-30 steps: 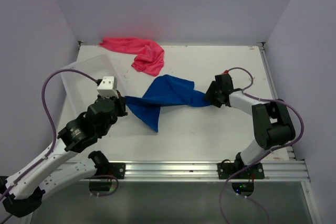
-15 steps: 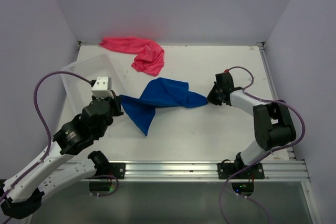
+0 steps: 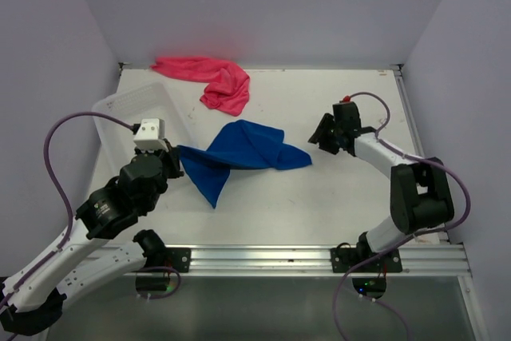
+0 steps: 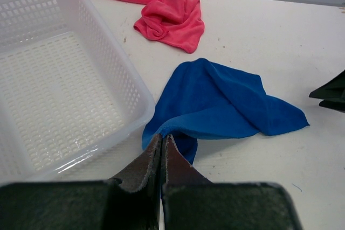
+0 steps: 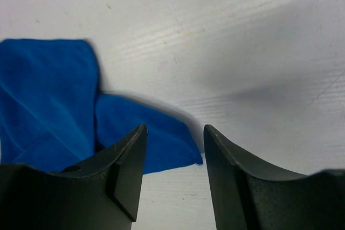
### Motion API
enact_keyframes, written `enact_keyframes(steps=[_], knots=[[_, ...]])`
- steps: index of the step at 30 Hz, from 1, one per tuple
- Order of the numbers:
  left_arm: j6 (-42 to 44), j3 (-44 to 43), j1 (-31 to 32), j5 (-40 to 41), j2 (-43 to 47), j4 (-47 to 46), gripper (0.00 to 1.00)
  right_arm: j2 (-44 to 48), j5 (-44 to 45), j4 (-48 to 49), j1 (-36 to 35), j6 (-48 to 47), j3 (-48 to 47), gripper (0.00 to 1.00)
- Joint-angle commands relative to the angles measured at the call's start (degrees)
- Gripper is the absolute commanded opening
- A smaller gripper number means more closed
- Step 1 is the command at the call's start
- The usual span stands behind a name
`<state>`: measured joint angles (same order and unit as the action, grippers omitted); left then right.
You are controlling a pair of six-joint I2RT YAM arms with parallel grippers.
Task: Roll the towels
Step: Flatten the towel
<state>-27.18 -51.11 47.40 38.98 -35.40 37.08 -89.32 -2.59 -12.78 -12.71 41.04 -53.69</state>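
Blue towel (image 3: 239, 153) crumpled on the white table (image 3: 343, 197), roughly midway between the two arms, left end drawn to a narrow point, right end tapering to a tip. Left fingers (image 4: 148, 160) pressed together on that left corner, pinching the cloth just beside the white slotted basket (image 4: 117, 52). Right fingers (image 5: 126, 160) parted, holding nothing, hovering near the right tip; seemingly clear of the cloth, though hard to judge from the wrist view. Pink-red towel (image 3: 209, 77) bunched at the far edge of the table, against the back wall, apart from the blue one and beyond the basket's far corner. Neither rolled.
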Motion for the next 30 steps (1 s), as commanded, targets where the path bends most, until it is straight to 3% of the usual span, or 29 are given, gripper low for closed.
enact_keyframes(steps=[1, 11, 17, 21, 30], knots=[[0.9, -0.4, 0.2, 0.0, 0.2, -0.2, 0.0, -3.2, -3.4, 1.0, -0.5, -2.5, 3.2, 0.51], [0.8, 0.0, 0.2, 0.9, -0.2, 0.2, 0.0, -4.8, -7.5, 7.8, -1.7, -1.1, 8.7, 0.48], [1.0, -0.1, 0.2, 1.4, -0.4, 0.1, 0.0, -4.8, -9.2, 7.7, -1.9, 0.4, 9.1, 0.3], [1.0, -0.2, 0.2, 1.9, -0.7, -0.2, 0.0, -3.9, -10.4, 7.2, -1.9, 2.3, 8.2, 0.0], [1.1, -1.7, 0.2, 4.3, -1.0, 0.3, 0.0, 6.0, -11.0, 9.7, 2.8, 24.1, 4.5, 0.0]])
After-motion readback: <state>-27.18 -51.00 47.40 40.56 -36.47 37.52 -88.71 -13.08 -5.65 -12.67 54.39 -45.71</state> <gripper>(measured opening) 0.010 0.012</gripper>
